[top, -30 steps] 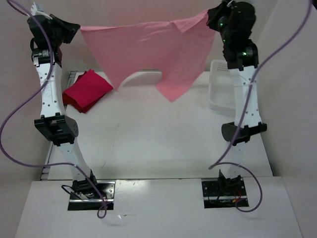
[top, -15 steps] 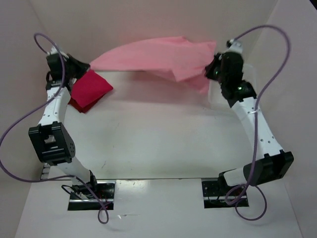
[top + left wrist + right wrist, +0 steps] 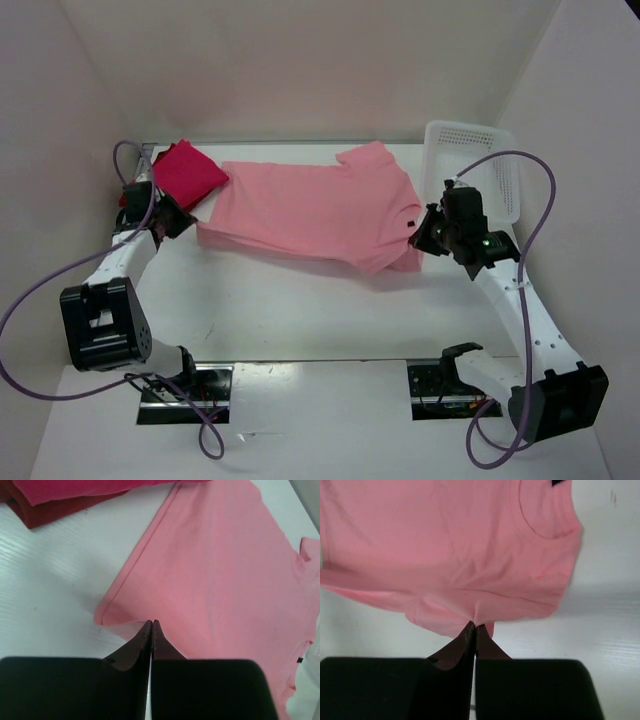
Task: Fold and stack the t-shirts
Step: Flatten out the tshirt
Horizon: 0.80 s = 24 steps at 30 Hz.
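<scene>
Lowered salmon pink t-shirt [image 3: 310, 210] flat onto worktop [image 3: 300, 310], pinching edges with left tool [image 3: 151, 625], right tool [image 3: 472, 627]; limp, light: take corners.

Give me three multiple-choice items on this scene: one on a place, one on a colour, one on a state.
1. Where is the white basket?
A. far right corner of the table
B. near left edge
C. centre

2. What colour is the t-shirt spread flat?
A. navy
B. salmon pink
C. green

3. How is the right gripper?
A. wide open
B. shut on the basket
C. shut on the t-shirt's edge

Key: 1 A, the top view shows it at the far right; 2 B, every view shows it light pink; 3 C, the right wrist view shows cloth pinched and puckered in it.
</scene>
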{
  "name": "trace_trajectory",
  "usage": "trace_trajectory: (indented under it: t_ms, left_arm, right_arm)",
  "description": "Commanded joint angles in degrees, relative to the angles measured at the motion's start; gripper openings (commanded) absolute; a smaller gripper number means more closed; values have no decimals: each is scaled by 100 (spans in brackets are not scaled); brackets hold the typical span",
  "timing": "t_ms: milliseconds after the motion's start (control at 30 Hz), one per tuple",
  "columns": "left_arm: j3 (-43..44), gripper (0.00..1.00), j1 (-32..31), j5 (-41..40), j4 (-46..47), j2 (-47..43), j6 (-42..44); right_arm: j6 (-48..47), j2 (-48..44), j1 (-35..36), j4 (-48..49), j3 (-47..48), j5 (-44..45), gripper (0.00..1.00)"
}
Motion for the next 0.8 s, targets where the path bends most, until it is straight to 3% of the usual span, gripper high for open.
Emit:
trace_trajectory:
  t_ms: [0, 167, 333, 533, 767]
  left_arm:
    - [-91, 0, 33, -282, -511, -588, 486]
    - [-373, 3, 33, -283, -1154, -1090, 636]
    - [-426, 10, 33, -430, -2042, -1293, 855]
    - [-145, 11, 33, -740, -2465, -837, 908]
    - [109, 11, 33, -688, -2000, -151, 732]
  right_arm:
    - [128, -46, -43, -782, 204, -495, 1]
    - [610, -834, -43, -1346, -419, -1173, 1]
    - [945, -1453, 80, -2206, -482, -1174, 1]
    - [945, -865, 132, -1902, -412, -937, 1]
    - [506, 489, -298, -785, -130, -594, 1]
